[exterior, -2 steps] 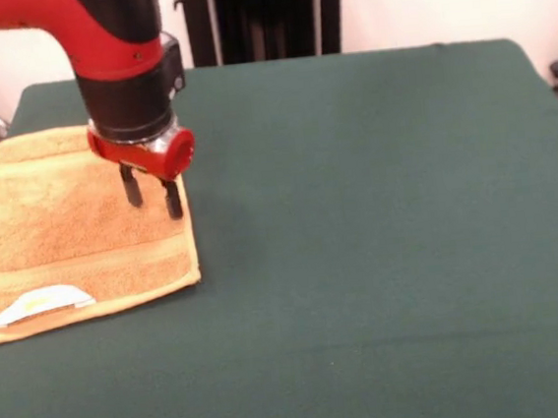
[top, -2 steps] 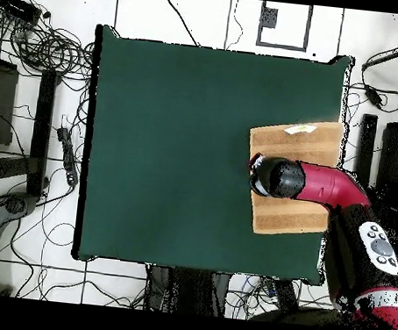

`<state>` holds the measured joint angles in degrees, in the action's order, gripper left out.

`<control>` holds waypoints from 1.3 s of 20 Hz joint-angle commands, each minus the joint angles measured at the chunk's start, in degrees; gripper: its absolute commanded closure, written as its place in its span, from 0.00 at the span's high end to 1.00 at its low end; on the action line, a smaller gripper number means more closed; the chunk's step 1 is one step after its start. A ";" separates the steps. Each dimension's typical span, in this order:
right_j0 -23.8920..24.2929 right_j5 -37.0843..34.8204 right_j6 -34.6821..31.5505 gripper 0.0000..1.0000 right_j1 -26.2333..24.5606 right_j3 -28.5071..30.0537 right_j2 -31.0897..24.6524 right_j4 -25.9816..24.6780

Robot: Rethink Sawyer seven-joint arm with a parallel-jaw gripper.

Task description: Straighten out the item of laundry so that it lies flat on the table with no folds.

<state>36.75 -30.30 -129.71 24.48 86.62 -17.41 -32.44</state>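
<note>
The item of laundry (exterior, -2 steps: 58, 225) is an orange-tan terry towel lying spread at the left side of the table (exterior, -2 steps: 381, 239) in the front view, with a woven band and a white tag (exterior, -2 steps: 39, 303) along its near edge. It looks flat, and its left part runs out of the picture. My gripper (exterior, -2 steps: 152, 195) hangs over the towel's right edge, its two black fingers (exterior, -2 steps: 131, 187) wide apart with nothing between them, tips just above or touching the cloth. From overhead the towel (top, -2 steps: 289, 221) lies at the table's right edge, with the arm covering its middle.
Dark green cloth covers the table (top, -2 steps: 178, 143). Cables and equipment (top, -2 steps: 38, 49) lie on the floor to the left in the overhead view. A black stand (exterior, -2 steps: 260, 13) rises behind the table's far edge.
</note>
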 commanded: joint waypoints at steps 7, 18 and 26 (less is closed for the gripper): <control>-7.92 23.66 -11.26 1.00 -17.76 -0.84 0.15 2.02; -14.49 27.96 -15.37 0.00 -18.62 -1.06 7.25 11.30; -13.24 31.83 -20.59 0.00 -19.65 4.41 4.97 23.18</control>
<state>26.15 -14.80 -130.26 22.45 87.46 -2.64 -17.29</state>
